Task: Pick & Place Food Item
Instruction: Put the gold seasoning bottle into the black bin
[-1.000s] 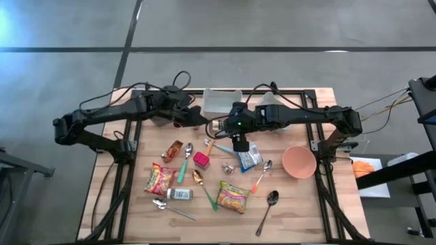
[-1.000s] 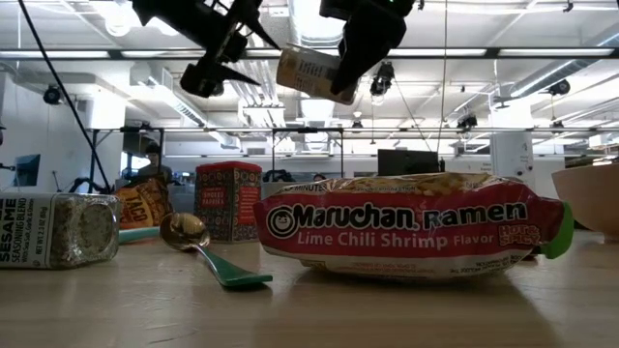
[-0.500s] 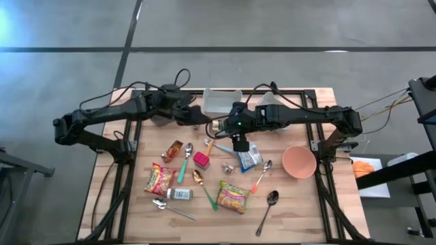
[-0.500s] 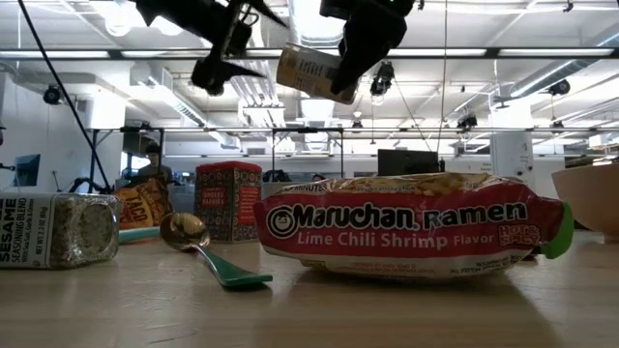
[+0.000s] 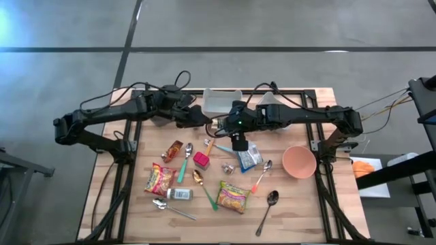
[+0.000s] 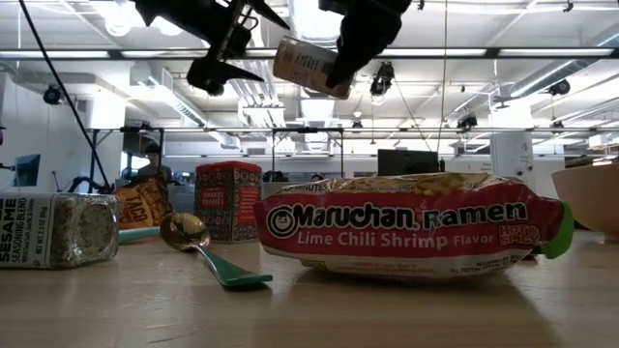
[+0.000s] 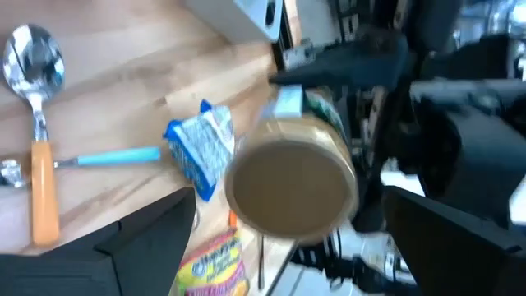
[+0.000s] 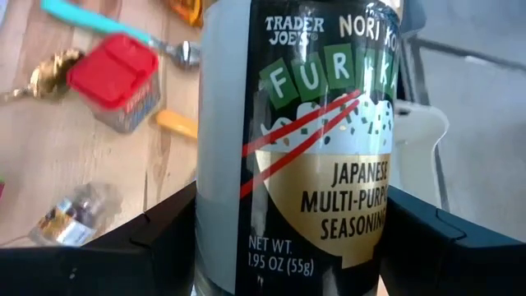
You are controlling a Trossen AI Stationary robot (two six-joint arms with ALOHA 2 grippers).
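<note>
Right gripper (image 5: 219, 125) is clamped on the task item: a glass jar of Trader Joe's furikake seasoning with a dark label (image 8: 300, 156), held in the air well above the table. Right wrist view shows the jar between both dark fingers (image 8: 148, 247), label facing the camera. In the low view the jar (image 6: 308, 65) hangs tilted under that gripper (image 6: 334, 68).

Left gripper (image 5: 197, 117) sits just beside the jar at the same height, jaws spread wide and holding nothing. In the left wrist view the jar's round tan end (image 7: 291, 191) faces that gripper, between its two fingers (image 7: 144, 238) but clear of both. In the low view the left gripper (image 6: 232, 43) is apart from the jar.

Relative to the right gripper:
- white rectangular bin (image 5: 221, 101) just behind it, toward the table's far edge
- small red-lidded square tin (image 5: 201, 160) below and toward the near edge
- blue-and-white foil snack packet (image 5: 249, 157) below, near the gripper's wrist side
- Maruchan lime chili shrimp ramen pack (image 5: 231, 197) well toward the near edge, flat on the wooden table (image 5: 300, 204)
- salmon-pink round bowl (image 5: 298, 162) well apart, toward the right arm's base
</note>
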